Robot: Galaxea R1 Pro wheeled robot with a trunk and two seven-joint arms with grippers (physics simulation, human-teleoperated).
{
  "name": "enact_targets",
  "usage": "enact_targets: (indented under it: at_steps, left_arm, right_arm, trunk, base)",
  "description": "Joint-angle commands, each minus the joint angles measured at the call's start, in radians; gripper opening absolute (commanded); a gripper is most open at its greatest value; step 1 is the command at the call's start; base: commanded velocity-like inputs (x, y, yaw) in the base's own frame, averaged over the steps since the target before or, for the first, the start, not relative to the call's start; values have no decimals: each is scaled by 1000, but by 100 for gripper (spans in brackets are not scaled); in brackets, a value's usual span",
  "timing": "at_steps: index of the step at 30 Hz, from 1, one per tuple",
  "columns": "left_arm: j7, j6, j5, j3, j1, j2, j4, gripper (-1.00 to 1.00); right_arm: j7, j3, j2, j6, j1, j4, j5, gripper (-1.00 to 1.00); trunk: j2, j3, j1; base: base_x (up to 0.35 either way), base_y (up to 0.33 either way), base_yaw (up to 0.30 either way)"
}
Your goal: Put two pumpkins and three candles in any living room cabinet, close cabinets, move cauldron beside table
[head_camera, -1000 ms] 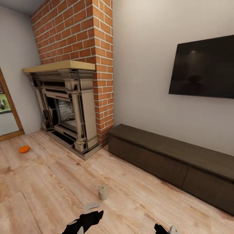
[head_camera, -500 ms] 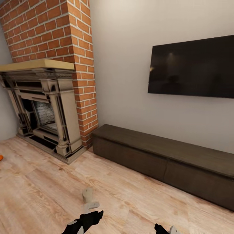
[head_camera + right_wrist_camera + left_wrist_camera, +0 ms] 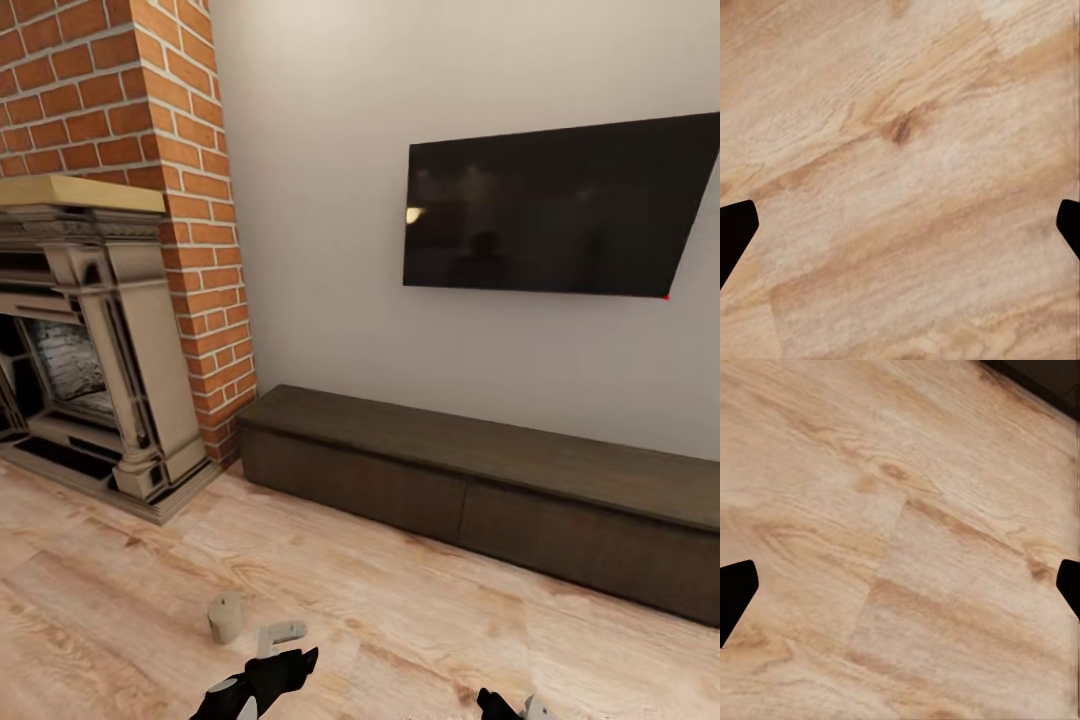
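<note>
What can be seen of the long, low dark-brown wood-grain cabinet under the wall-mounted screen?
The long, low dark-brown wood-grain cabinet stands on the light wooden plank floor against the pale wall, below the black wall-mounted screen. It has a flat top with nothing on it and two wide, handleless drawer fronts divided by a vertical seam; both sit flush, so it looks closed. Its left end lies close to the red brick chimney column; contact is unclear. Its right end runs out of frame.

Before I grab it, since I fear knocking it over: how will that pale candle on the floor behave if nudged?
The candle looks like a short upright cylinder, so it probably tips if pushed high, then rolls on the smooth wood floor. It seems rigid.
</note>
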Motion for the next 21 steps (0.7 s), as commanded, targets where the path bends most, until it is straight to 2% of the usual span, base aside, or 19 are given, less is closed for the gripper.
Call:
enact_targets:
  at_steps: [1, 21]
  left_arm:
    - [-1, 6, 9, -1, 0, 1, -2, 100]
    - [-5, 6, 11, 3, 1, 2, -2, 100]
  right_arm:
    - [-2, 0, 0, -4, -1, 0, -8, 100]
    - [-2, 0, 0, -3, -1, 0, -8, 100]
  trunk:
    - [0, -1, 0]
    - [0, -16, 0]
  base:
    - [0, -1, -277]
    - [0, 10, -256]
